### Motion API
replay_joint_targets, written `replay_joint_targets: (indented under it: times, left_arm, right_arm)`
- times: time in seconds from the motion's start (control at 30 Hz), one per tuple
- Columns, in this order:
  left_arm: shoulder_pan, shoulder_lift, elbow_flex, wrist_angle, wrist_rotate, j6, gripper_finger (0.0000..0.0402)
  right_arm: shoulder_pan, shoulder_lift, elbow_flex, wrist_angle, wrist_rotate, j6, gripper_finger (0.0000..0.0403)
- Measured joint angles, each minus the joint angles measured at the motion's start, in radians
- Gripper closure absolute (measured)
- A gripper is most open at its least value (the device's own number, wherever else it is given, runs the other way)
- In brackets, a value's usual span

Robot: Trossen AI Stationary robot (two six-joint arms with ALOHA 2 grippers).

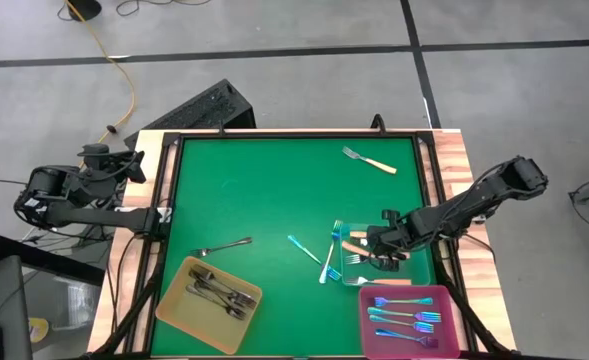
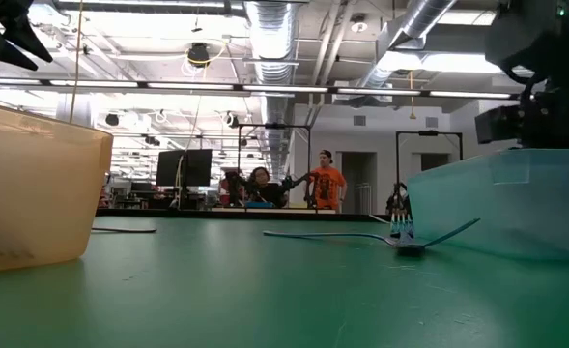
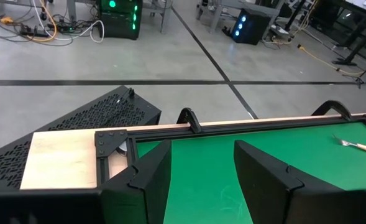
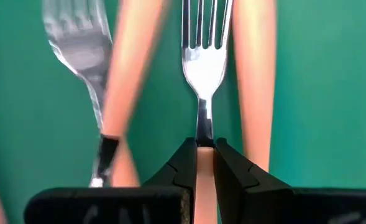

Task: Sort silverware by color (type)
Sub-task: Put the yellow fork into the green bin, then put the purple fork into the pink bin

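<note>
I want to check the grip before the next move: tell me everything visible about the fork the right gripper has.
The fork has a shiny silver head with four tines and a narrow neck running into a cream/tan handle. The right gripper is shut on it at the top of the handle, one dark finger on each side. It is down in the teal tray, among other cream-handled forks lying there. Whether it touches them cannot be told.

Overhead sees the whole table (image 1: 274,200); low looks level across it; the left wrist looks forward, the right down from very close.

Dark-grey forks (image 1: 219,292) fill one tray, iridescent forks (image 1: 406,314) another, cream-handled forks (image 1: 359,250) a third.
</note>
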Motion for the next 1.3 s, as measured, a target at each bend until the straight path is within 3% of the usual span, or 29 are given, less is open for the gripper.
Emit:
replay_joint_targets:
  times: [0.47,1.3]
  left_arm:
    - [0.000,0.000,0.000,0.000,-0.007,0.000,0.0243]
    - [0.000,0.000,0.000,0.000,-0.020,-0.003,0.0243]
  right_arm:
    - [0.002,0.001,-0.004,0.013,-0.020,-0.011,0.0344]
    - [-0.001,0.001,-0.004,0.015,-0.019,-0.009,0.0277]
